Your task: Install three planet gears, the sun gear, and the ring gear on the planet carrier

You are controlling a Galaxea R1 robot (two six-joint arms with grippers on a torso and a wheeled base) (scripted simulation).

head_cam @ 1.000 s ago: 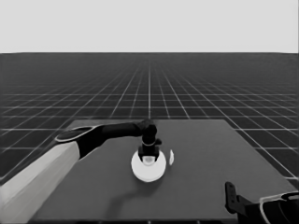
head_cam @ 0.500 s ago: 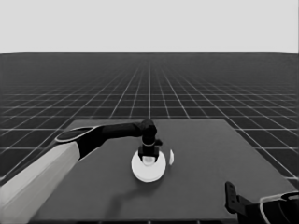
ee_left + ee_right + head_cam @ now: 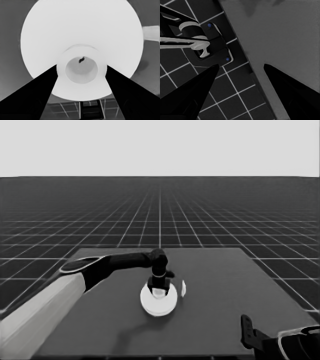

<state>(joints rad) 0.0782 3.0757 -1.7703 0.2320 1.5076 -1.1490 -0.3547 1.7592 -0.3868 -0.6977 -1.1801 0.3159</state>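
Note:
The larger round part (image 3: 158, 304) lies near the middle of the table, white and thick, with a raised hub and a small hole in it (image 3: 81, 27). My left gripper (image 3: 159, 287) comes down on it from above. In the left wrist view its two fingers press on either side of the hub, so my left gripper (image 3: 81, 66) is shut on it. The smaller round part and the gears are hidden. My right gripper (image 3: 247, 332) is parked at the table's near right corner, and its fingers (image 3: 241, 65) stand apart with nothing between them.
A thin white piece (image 3: 183, 288) stands on edge just right of the larger round part and also shows in the left wrist view (image 3: 151, 33). The dark table (image 3: 240, 285) stretches to the right. Dark machinery with blue lights (image 3: 210, 47) sits past the table's edge.

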